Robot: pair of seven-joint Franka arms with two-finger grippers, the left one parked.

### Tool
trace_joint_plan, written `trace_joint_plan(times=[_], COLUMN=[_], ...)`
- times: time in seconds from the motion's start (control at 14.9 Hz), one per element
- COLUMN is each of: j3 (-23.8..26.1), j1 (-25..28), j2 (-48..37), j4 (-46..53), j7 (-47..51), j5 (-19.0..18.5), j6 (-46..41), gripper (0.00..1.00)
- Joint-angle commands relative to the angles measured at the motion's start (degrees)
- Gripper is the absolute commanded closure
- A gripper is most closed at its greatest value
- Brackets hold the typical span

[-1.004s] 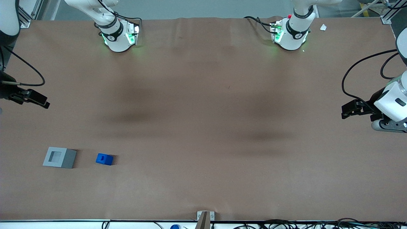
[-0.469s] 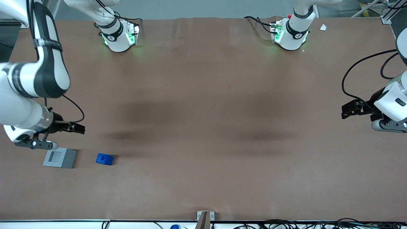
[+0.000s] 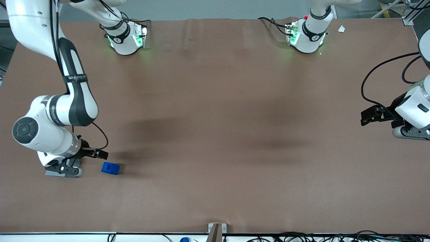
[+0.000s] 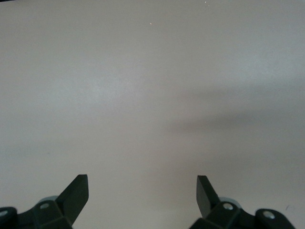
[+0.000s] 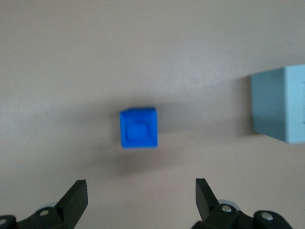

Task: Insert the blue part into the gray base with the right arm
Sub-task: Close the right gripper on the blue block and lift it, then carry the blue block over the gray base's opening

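Hovering above brown table [image 3: 215,134], spread pincer [image 5: 141,193] faces blue part [image 5: 138,128].

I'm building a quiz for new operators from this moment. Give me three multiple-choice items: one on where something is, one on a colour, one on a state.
1. Where does the blue part lie?
A. in the gray base
B. on the table beside the gray base
C. between the jaws

2. What colour is the table cover?
A. brown
B. green
C. white

3. How are the right arm's gripper jaws?
A. shut on the blue part
B. shut on nothing
C. open

Answers: 1 B, the wrist view shows it apart from the gray base. 2 A, the front view shows brown. 3 C, the wrist view shows the jaws spread, above the part.
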Motion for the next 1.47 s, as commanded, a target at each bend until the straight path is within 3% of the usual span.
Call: trace_joint_plan(times=[0.0,0.4,0.6,0.94,1.0,1.21,1.41], j3=[0.0,0.0,0.0,0.0,-0.1,-0.6,-0.8], j1=[-0.4,-0.2,-0.1,0.1,-0.1,-2.2,-6.0], j2=[5.1,10.9,12.0,11.6,10.6,9.4,9.4], j4=[2.2,4.8,6.1,6.4,7.9,15.4,17.9], j7=[1.0,4.4,4.4,3.4,2.2,-3.4,-10.2], j5=[2.1,3.1,3.1,2.4,1.6,1.2,1.0], j6=[5.9,8.1,7.7,6.1,2.4,-12.1,-14.3], gripper=[0.0,0.04,0.32,0.94,0.99,0.99,1.0])
